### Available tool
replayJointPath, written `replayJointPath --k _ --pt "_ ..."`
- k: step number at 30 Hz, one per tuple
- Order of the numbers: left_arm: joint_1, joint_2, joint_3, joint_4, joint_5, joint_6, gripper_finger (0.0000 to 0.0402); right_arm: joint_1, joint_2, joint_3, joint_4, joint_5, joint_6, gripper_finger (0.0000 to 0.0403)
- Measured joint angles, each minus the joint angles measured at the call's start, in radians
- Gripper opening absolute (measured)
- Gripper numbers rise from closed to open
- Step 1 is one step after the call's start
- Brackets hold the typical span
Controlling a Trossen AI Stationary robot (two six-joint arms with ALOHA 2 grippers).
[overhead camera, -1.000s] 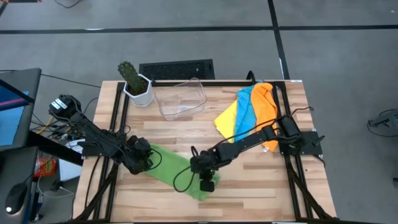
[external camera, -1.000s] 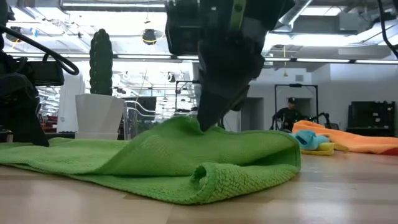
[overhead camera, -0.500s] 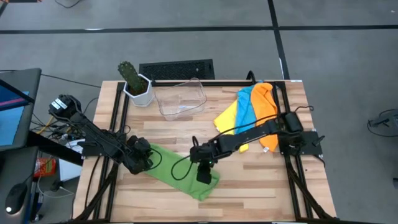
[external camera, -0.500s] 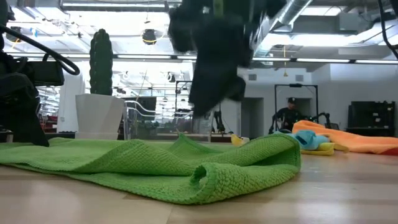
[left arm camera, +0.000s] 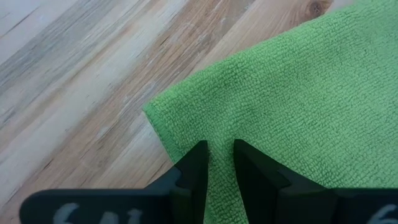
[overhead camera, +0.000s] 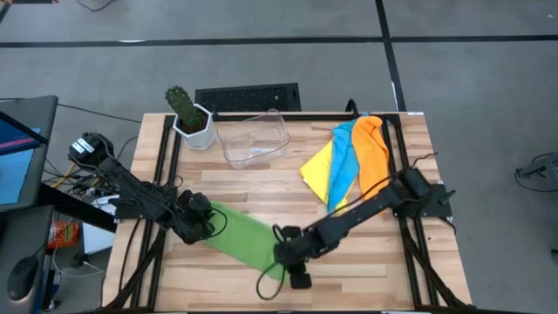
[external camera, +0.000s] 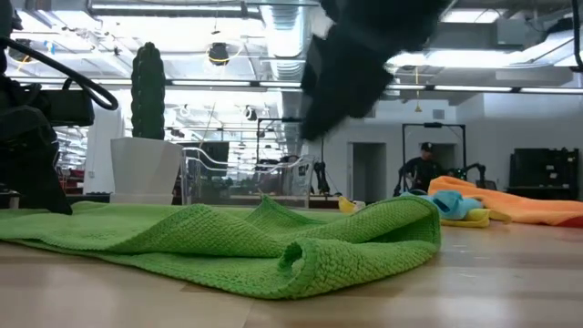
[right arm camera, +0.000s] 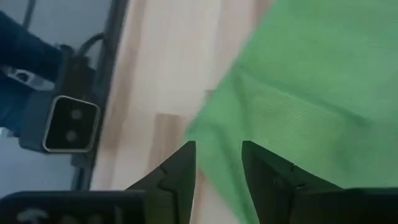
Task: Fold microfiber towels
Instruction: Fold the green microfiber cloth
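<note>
The green towel lies on the table at the front, slanting from left to near centre. Its near end is rolled over on itself. My left gripper is part open over the towel beside its left corner, at the table's left. My right gripper hangs open above the towel's near end, touching nothing, and shows as a dark blur high in the low view. The yellow, light blue and orange towels lie overlapping at the back right. My left gripper holds its two fingers apart over the green towel a little in from the left corner. The fingers slant down at it from the table's left. The cloth lies flat on the wood around them; one layer or several, I cannot tell.
A clear plastic bin stands at the back centre, and a potted cactus at the back left. Bare wood shows at the front right. In the low view a person is far off in the room behind.
My right gripper has opened and let go of the green towel's middle, which it had pinched up into a peak. The peak has sunk to a low ridge. The gripper has risen and swung toward the table's near edge.
</note>
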Motion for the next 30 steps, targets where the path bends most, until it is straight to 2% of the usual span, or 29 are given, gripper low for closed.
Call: replayJointPath --k 7,18,30 --pt "0.0 0.0 0.0 -0.001 0.0 0.004 0.007 0.027 0.066 0.001 0.042 0.0 0.012 0.0146" --pt "0.0 0.0 0.0 -0.001 -0.003 0.003 0.007 0.026 0.076 -0.003 0.056 0.055 0.012 0.0133" --pt "0.001 0.001 0.0 -0.001 -0.002 0.003 0.007 0.059 0.124 -0.003 0.049 0.036 0.059 0.0131"
